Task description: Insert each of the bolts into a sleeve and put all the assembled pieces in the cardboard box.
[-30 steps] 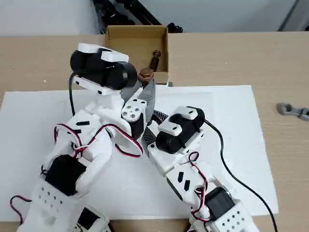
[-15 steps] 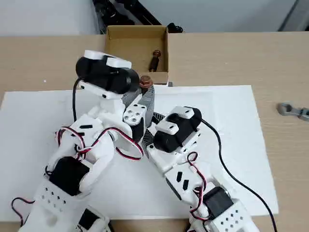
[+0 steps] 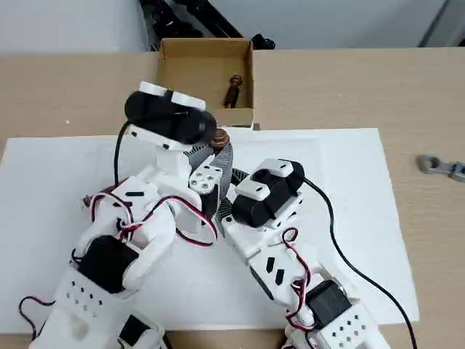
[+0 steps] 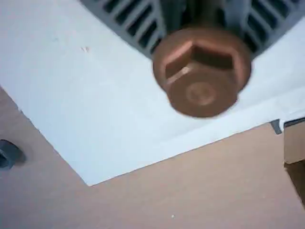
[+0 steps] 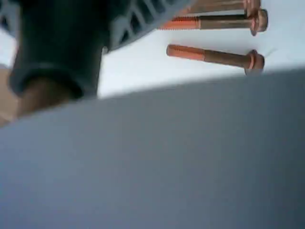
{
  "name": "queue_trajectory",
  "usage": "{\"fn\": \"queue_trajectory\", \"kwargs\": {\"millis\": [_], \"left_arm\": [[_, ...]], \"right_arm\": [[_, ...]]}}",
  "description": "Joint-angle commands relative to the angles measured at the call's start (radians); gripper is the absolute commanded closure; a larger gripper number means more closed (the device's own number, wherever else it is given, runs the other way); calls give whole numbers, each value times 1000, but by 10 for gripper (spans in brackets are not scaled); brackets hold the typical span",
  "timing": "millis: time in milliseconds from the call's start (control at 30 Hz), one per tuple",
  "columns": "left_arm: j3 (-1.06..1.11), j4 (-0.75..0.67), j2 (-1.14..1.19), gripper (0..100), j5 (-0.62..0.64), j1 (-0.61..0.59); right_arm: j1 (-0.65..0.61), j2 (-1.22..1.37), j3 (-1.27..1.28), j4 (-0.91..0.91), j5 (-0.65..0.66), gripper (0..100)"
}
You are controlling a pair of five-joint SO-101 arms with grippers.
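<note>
Left gripper [image 3: 218, 147]: my ribbed grey fingers [image 4: 128, 16] are closed on a copper bolt [image 4: 202, 71]. Its shank is hidden between them and the hex flange head sticks out past the tips. From above, the head sits over the far edge of the white sheet [image 3: 349, 189], just short of the front wall of the cardboard box [image 3: 169, 73]. It is outside the box.

Right gripper [image 3: 231, 190]: tucked under my left wrist, close against the left gripper. I cannot tell how far open it is, or whether it has hold of anything.

Right wrist view: a dark sleeve [image 5: 52, 47] is very near the lens, with something brownish showing at its lower end. A ribbed grey part lies against it; I cannot tell whose.

On the sheet beyond the sleeve: one loose bolt [image 5: 214, 56] lying flat, and two more loose bolts [image 5: 214, 21] roughly parallel to it, close together, just beside it but apart. All three have their heads to the same side.

In the box: one assembled piece [image 3: 233, 91] lies against the right wall.

Farther out: a small metal tool [image 3: 436, 166] lies on the bare table [image 3: 349, 87], off the sheet and well apart from both arms.
</note>
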Motion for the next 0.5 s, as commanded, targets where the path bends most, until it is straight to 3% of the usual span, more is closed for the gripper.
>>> {"fn": "queue_trajectory", "kwargs": {"millis": [0, 200, 467], "left_arm": [[-25, 49, 2, 928, 0, 0], [-116, 175, 11, 819, 54, -66], [-298, 351, 74, 813, 49, -181]], "right_arm": [[-10, -4, -64, -16, 11, 996], [-10, -4, -75, -15, 11, 996], [21, 30, -107, -18, 6, 996]]}}
